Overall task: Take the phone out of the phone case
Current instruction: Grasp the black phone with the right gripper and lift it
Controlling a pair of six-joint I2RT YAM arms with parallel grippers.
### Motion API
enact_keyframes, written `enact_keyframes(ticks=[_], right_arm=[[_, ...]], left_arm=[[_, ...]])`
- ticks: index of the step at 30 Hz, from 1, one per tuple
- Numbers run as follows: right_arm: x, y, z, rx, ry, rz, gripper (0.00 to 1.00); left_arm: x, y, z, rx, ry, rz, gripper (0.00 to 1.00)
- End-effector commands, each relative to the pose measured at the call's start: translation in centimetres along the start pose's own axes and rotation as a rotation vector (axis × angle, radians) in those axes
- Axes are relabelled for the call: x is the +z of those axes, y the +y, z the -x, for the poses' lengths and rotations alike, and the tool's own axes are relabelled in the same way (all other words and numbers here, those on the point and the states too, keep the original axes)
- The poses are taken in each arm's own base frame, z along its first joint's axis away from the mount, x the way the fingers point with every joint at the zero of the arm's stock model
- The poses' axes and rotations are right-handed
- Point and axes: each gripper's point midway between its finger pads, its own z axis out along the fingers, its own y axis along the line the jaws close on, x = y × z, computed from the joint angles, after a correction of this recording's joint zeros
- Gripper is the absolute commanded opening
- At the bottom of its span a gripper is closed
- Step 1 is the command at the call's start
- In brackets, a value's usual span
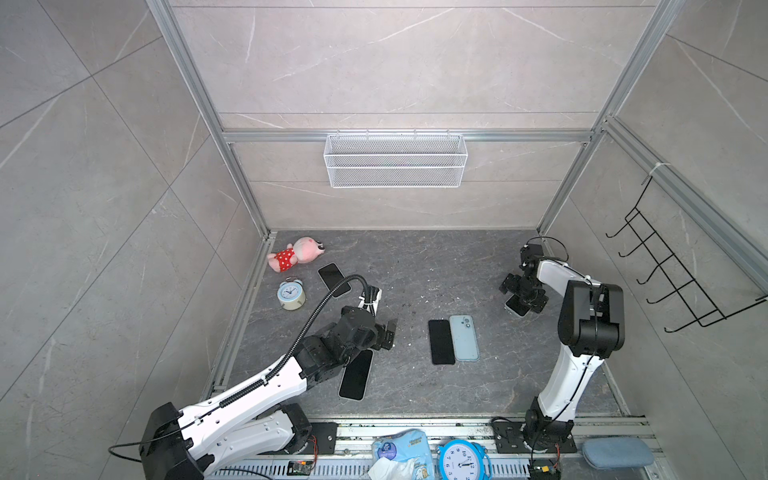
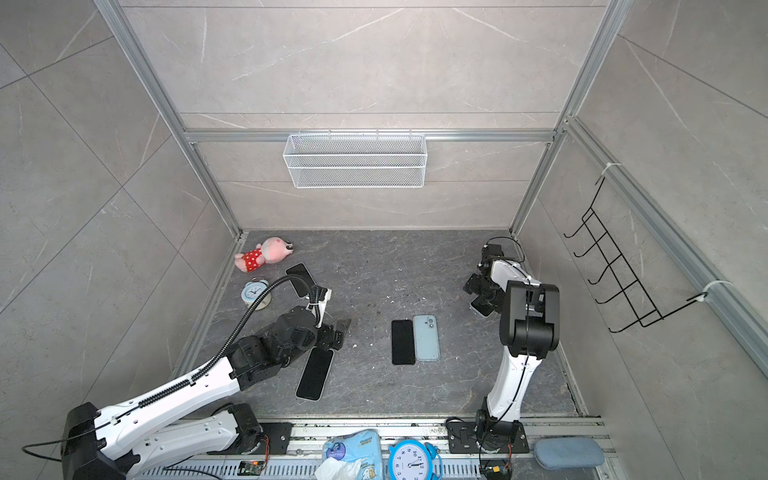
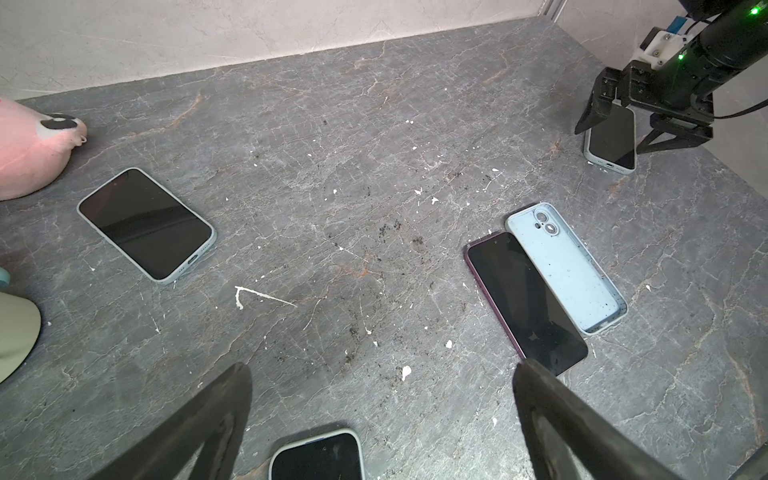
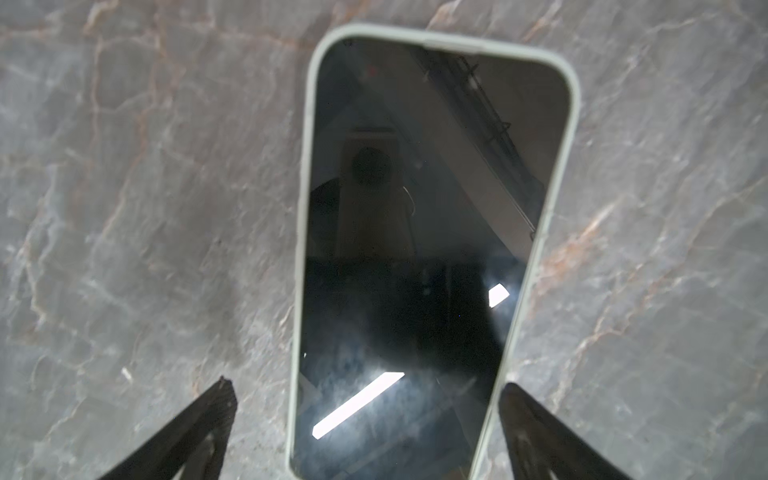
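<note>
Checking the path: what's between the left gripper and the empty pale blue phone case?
A bare black phone, flat beside the pale blue case, shown in both top views.

Surface (image 3: 374,145): dark grey, stone-look, veined, matt; flecked with white chips and dark crumbs. Phone screen (image 4: 415,187): glossy black glass, mirror-like, smudged near the fingers (image 4: 216,407), which are matt black plastic. Phone case (image 4: 305,208): pale, matt, smooth rim. Empty case (image 3: 569,270): pale blue, matt, dirt-speckled. Plush toy (image 1: 297,253): pink cloth. Wall basket (image 1: 395,162): white metal mesh. Frame rails (image 1: 274,136): bare metal, satin finish.
</note>
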Motion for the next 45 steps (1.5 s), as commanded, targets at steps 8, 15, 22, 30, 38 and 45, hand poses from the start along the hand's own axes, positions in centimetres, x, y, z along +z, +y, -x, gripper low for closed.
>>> enact_keyframes(ticks=[8,15,22,30,38,45], right_arm=[[2.8,-0.9,-0.2,0.014,0.071,-0.019,0.98],[2.6,-0.3,-0.4,0.007,0.075,0.023,0.85],[1.3,0.0,-0.4,-0.008,0.043,0.068,0.63],[-1.0,1.8,-1.0,-0.062,-0.001,0.156,0.44],[-4.1,6.0,-3.5,-0.221,-0.048,0.23,0.29],[-7.7,11.5,-8.4,-0.47,-0.088,0.39,0.25]], left_arm=[[-0.5,-0.2,0.8,-0.004,-0.021,-0.019,1.0],[-1.0,-0.6,1.1,-0.035,-0.014,-0.044,0.99],[-0.5,-2.1,1.3,-0.068,-0.002,-0.112,0.99],[1.3,-4.5,1.5,-0.129,0.022,-0.199,0.99],[3.2,-6.2,2.5,-0.189,0.022,-0.243,0.99],[6.5,-6.8,4.6,-0.35,0.036,-0.323,0.99]])
